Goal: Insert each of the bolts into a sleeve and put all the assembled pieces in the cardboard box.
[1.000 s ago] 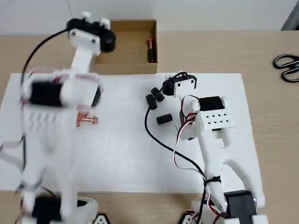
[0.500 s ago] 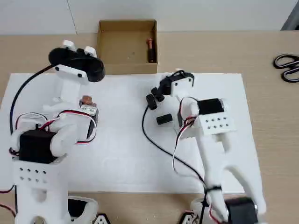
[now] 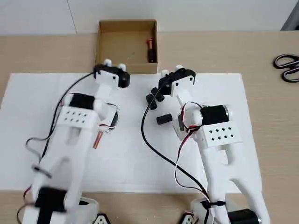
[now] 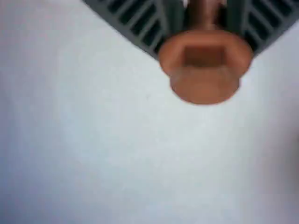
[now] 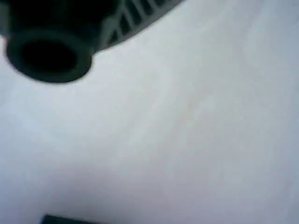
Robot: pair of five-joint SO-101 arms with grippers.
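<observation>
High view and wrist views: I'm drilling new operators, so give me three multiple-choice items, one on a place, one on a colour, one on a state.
1. Where do the scissors lie? A on a chair; B on the bare table; C in an end effector.
2. What colour is the bolt in the left end effector? A blue; B green; C copper.
3. The right end effector is: A shut on a sleeve; B open; C shut on scissors.
Answers: B, they rest on wood at the table's edge; C, its head shows copper; A, the black sleeve sits in its grip.
</observation>
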